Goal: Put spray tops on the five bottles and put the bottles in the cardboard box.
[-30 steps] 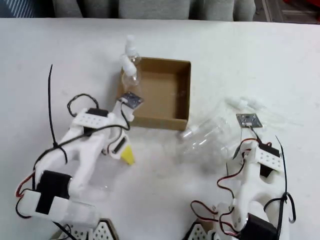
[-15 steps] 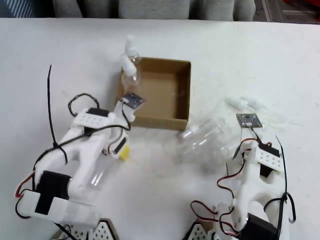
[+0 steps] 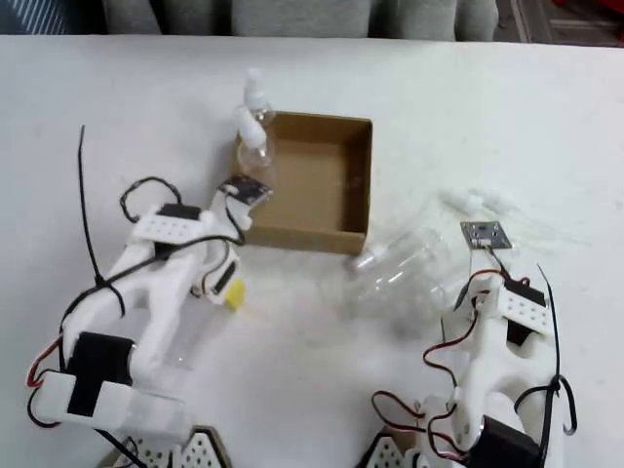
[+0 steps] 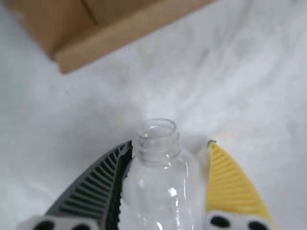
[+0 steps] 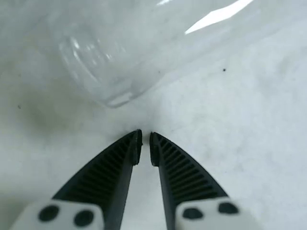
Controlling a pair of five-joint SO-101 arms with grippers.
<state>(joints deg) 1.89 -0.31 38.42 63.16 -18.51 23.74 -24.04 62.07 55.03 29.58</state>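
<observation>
One open-necked bottle (image 4: 156,187) sits in the left gripper (image 4: 169,145), clamped at the shoulder between a dark ribbed finger (image 4: 93,184) and a yellow one (image 4: 230,184). It is clear plastic with a threaded neck and carries no spray top (the mouth is a plain open ring). It lies low over the white table (image 3: 468,97), neck pointing toward the near corner of the cardboard box (image 4: 96,33), a short way off it.

Two other bottles, the capped bottles (image 3: 253,122), stand upright with white spray tops on them near the box's far left corner; they seem to be just outside the wall, though that cannot be told for sure.

More clear bottles lie on their sides in a loose heap (image 3: 405,268) between the box and the right arm, one with a white top toward the box's near right corner. Their outlines run into each other, so their number cannot be told (at least two).

There is one cardboard box (image 3: 307,237), brown, square and open on top, its brown floor showing inside.

The right gripper (image 5: 145,139) rests with its two dark fingers drawn together to a sliver, nothing between them, the tips near the table just short of the rounded base of a lying bottle (image 5: 110,57).
</observation>
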